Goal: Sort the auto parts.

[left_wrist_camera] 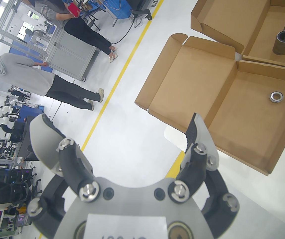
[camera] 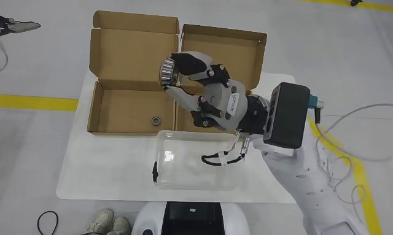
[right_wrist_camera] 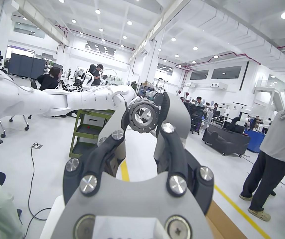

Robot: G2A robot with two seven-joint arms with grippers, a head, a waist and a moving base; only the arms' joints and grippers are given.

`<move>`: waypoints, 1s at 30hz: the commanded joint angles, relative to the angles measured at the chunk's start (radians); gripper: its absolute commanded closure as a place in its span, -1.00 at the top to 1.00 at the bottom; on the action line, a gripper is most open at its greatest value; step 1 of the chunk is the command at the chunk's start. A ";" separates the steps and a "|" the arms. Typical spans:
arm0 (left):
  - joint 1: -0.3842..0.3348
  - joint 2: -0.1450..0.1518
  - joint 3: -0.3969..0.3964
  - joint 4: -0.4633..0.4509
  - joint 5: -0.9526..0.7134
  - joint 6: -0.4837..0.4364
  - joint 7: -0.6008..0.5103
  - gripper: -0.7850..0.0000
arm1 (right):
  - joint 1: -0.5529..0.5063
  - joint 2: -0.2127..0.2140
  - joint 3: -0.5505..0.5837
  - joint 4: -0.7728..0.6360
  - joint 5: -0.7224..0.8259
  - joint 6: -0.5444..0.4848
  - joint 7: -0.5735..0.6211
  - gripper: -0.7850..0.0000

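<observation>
Bearing [camera: 167,73] (ribbed ring) pinched in right gripper [camera: 174,72], seemingly over box [camera: 128,51].

Top view looks down, from high over the surface [camera: 104,167]. Left wrist view shares the cardboard boxes [camera: 123,109] obliquely; right wrist view faces the hall.

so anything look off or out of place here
Nothing stands out. The big bearing is gripped in the right arm's jaws, a small bearing lies flat in one box, and two sleeves stand upright in the other box.
</observation>
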 commanded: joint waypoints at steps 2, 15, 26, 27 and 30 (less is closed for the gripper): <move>0.000 0.000 0.000 0.000 0.000 0.000 0.000 1.00 | 0.003 -0.001 -0.014 0.004 -0.038 -0.026 0.008 -1.00; 0.000 0.000 0.000 0.000 0.000 0.000 0.000 1.00 | 0.012 -0.013 -0.079 0.073 -0.152 -0.010 0.037 -1.00; 0.000 0.000 0.000 0.000 0.000 0.000 0.000 1.00 | 0.053 -0.046 -0.223 0.287 -0.279 0.061 0.097 -1.00; 0.000 0.000 0.000 0.000 0.000 0.000 0.000 1.00 | 0.062 -0.052 -0.240 0.315 -0.283 0.070 0.101 -1.00; 0.000 0.000 0.000 0.000 0.000 0.000 0.000 1.00 | 0.094 -0.073 -0.289 0.397 -0.276 0.093 0.111 -1.00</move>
